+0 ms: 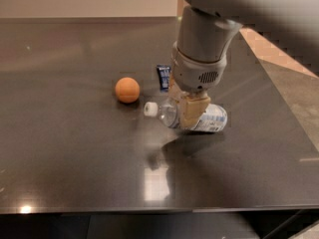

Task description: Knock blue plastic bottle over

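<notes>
Presently: bottle (212, 118) lying on its side mid-desk (75, 173), cap pointing left toward ball (127, 89), apparently toppled as the task requires; tool (185, 112) low against its middle, grip state cannot be told; packet (163, 77) just beyond.

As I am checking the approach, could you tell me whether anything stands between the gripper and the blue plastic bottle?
Nothing visible does. The gripper is right at the blue plastic bottle, which lies on its side; the orange ball and dark blue packet sit apart.
</notes>
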Available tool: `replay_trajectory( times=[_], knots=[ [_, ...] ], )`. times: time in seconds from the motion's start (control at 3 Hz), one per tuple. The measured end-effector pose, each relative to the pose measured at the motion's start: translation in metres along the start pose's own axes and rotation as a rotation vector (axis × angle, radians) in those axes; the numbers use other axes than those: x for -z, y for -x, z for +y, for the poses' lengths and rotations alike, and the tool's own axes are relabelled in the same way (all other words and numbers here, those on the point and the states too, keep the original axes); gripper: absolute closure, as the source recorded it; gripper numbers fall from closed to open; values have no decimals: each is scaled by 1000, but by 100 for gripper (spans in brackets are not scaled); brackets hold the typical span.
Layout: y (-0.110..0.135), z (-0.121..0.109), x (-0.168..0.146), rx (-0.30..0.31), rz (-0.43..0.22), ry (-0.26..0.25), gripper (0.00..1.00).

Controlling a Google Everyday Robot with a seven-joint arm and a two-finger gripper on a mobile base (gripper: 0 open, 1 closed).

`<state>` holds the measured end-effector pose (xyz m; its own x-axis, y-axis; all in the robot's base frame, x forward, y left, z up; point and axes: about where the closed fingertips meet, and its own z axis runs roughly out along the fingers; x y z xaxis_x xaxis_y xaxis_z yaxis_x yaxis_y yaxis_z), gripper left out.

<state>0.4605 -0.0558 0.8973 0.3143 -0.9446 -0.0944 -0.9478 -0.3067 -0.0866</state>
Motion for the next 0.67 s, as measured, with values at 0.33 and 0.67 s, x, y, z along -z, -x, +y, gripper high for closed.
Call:
replay_trajectory(
  times=[0.33,0.67],
  knots=[
    [1,-2,0,1,-2,-10,0],
    [1,-2,0,1,-2,-10,0]
  ],
)
